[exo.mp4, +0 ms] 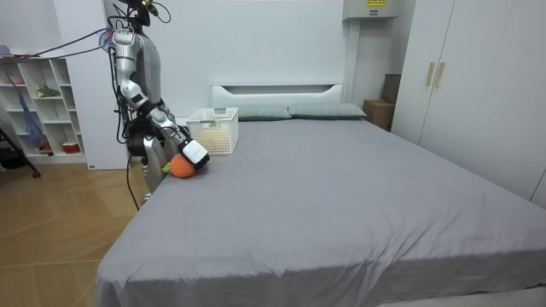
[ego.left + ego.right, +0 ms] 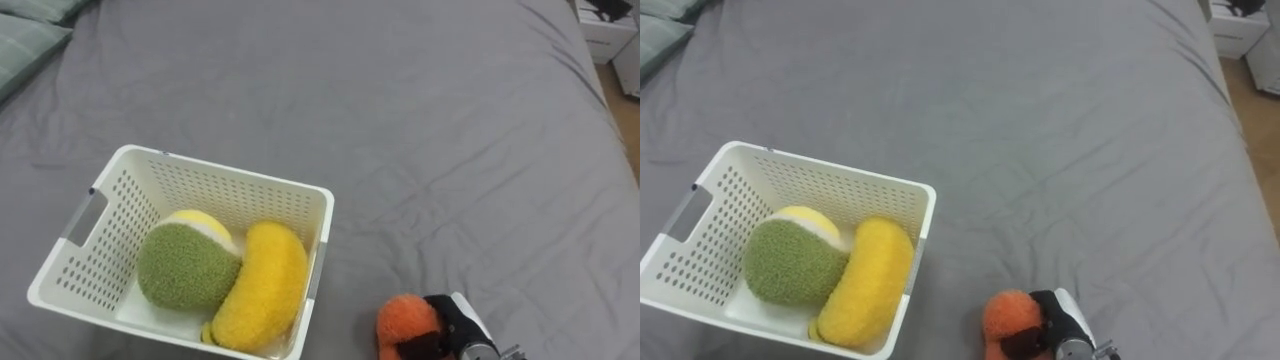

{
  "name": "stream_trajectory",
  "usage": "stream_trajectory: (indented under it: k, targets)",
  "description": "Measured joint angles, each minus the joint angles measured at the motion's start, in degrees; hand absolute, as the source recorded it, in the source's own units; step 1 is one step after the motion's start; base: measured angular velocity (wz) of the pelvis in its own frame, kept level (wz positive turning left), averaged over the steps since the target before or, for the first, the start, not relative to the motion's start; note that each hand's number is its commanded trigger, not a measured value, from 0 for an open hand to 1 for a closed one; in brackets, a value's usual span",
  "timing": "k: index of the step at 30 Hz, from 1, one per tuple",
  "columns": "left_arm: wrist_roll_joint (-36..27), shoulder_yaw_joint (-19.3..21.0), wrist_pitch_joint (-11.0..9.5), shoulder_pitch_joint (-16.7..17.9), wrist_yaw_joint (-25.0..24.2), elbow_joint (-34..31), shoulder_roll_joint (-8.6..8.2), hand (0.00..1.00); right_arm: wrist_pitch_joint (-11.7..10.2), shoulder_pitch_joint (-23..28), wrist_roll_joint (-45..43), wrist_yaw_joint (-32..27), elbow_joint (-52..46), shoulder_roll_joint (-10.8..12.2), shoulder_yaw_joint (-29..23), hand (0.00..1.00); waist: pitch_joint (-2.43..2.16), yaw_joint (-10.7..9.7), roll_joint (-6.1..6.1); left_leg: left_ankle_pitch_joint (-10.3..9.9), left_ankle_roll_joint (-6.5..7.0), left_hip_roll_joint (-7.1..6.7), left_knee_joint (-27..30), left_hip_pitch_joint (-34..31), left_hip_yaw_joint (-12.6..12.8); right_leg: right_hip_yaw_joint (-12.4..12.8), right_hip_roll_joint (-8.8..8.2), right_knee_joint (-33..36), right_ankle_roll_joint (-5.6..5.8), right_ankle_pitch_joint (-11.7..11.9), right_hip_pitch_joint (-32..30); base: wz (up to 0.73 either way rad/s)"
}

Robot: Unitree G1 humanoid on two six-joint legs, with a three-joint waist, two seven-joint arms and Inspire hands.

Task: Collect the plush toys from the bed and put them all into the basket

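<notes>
Two toys [image 2: 190,268] in one basket [image 2: 230,178]; one orange toy [image 2: 403,320] in right hand's [image 2: 462,324] curled fingers [image 2: 420,347].

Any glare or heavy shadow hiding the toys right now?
Left eye view: even light, no glare or hard shadow; in the basket the green toy and yellow toy read plainly. Room view: soft light too, the orange toy in the right hand stands out on the bed.

Bright, even room light lies over the bed [image 2: 450,120]; its grey sheet looks matte, softly shaded along creases. The basket [image 2: 215,180] throws a faint shadow beside its wall; my right hand [image 2: 457,328], curled round the orange toy [image 2: 404,320], a darker one.
</notes>
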Motion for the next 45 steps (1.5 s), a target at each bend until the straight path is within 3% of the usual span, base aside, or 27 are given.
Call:
stream_trajectory:
  k: [12,25,39,45]
  targets:
    - [0.01,0.05,-0.50,0.44,-0.27,0.97,-0.01,0.00,0.06,0.45,-4.08,1.13,-0.73,0.04,0.04,1.00,0.18,0.18,0.42,-0.01,0.00,0.05,-0.19,0.51,0.61,0.52,0.05,0.01,0.00,0.00,0.17,-0.02]
    - [0.15,2.83,-0.69,0.55,-0.05,0.76,-0.21,0.00,1.09,2.43,-2.86,1.10,-21.44,-2.12,-2.40,1.00,0.17,0.05,0.34,-0.01,0.00,0.06,-0.39,3.13,0.71,1.02,0.10,0.04,0.01,-0.01,2.47,0.00]
    - [3.52,5.01,-0.65,0.86,-0.28,0.94,-0.26,0.00,2.46,-1.69,-1.94,3.64,-41.29,-3.60,-5.31,1.00,0.25,0.39,-0.20,-0.02,0.01,0.05,-0.32,4.60,0.69,0.83,0.08,0.03,0.01,-0.01,4.02,0.00]
    - [4.99,5.02,-0.41,-0.02,-1.18,0.96,-0.31,0.00,3.51,-4.01,-1.89,6.09,-43.31,-3.55,-5.08,1.00,0.19,3.13,-0.21,-0.02,0.01,0.06,-0.32,4.74,0.71,0.83,0.08,0.07,0.01,-0.01,4.08,0.00]
